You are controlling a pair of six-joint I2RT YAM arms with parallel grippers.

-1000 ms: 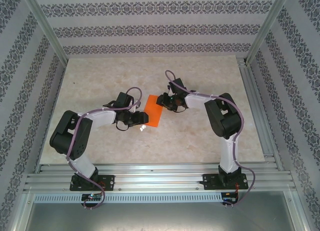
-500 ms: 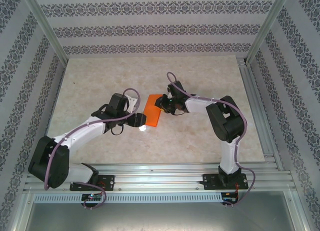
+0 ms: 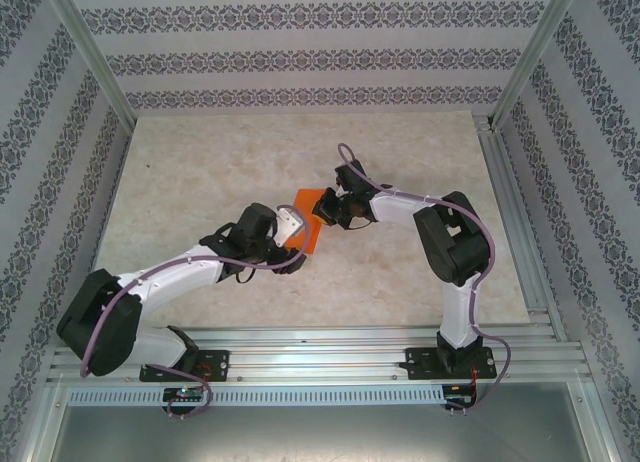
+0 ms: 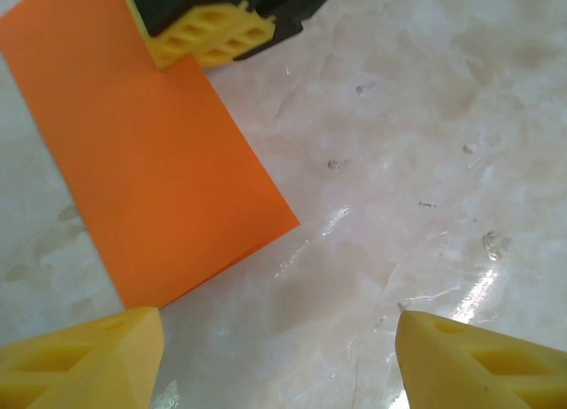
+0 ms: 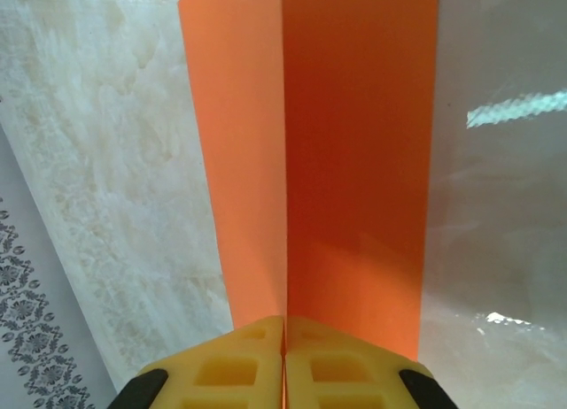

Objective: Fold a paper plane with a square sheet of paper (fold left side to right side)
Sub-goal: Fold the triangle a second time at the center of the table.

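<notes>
The square sheet of paper (image 3: pixel 309 232), folded to a narrow orange rectangle, lies mid-tabletop (image 3: pixel 200 162) between the two arms, its long axis running from far to near with a slight tilt. The right gripper (image 5: pixel 283 356) is pinched tight on its right long edge, and the two leaves meet along a line leading straight away from the fingertips. The left gripper (image 4: pixel 279 365) hangs just beside the near corner, jaws spread wide and holding nothing.

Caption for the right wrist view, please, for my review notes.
Right claw shut on the near edge of the creased orange sheet, with the pale marbled table beneath.
</notes>
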